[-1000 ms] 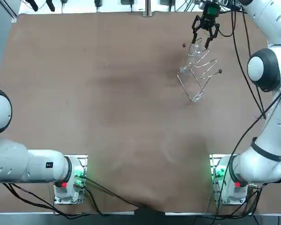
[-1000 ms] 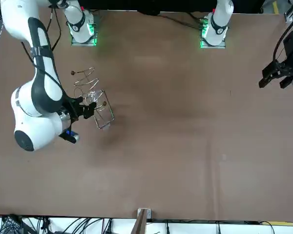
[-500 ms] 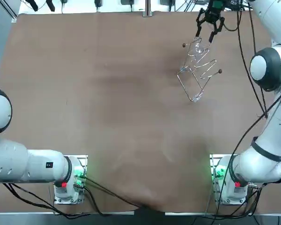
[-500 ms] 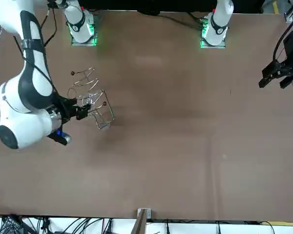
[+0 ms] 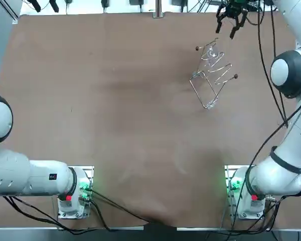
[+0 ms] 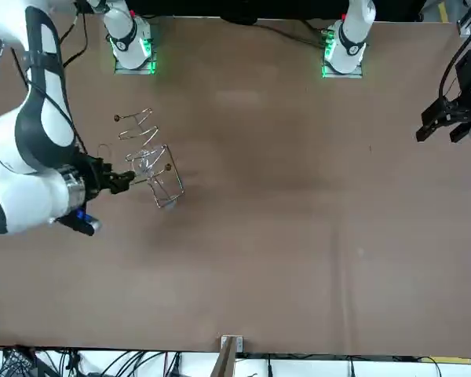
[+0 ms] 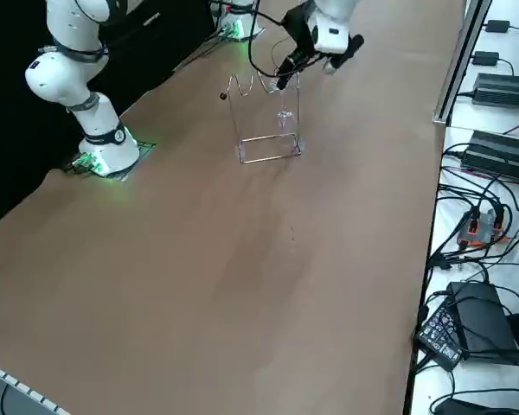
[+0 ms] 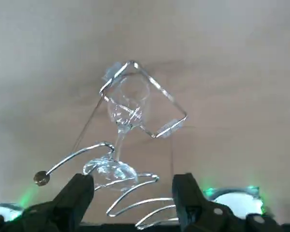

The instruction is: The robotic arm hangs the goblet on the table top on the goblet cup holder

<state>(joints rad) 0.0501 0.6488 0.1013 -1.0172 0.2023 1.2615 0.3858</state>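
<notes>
As goblet (image 8: pixel 128 104) apparently hangs on holder (image 8: pixel 159 89), spread end effector (image 5: pixel 226 32) has withdrawn.

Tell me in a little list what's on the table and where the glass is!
goblet: clear, hanging upside down, base caught in the wire, bowl pointing down
goblet holder: thin wire rack standing on the table
table: brown top
right end effector: open, holding nothing, beyond the holder toward the table's far edge, not touching the goblet
job: goblet looks hung
</notes>
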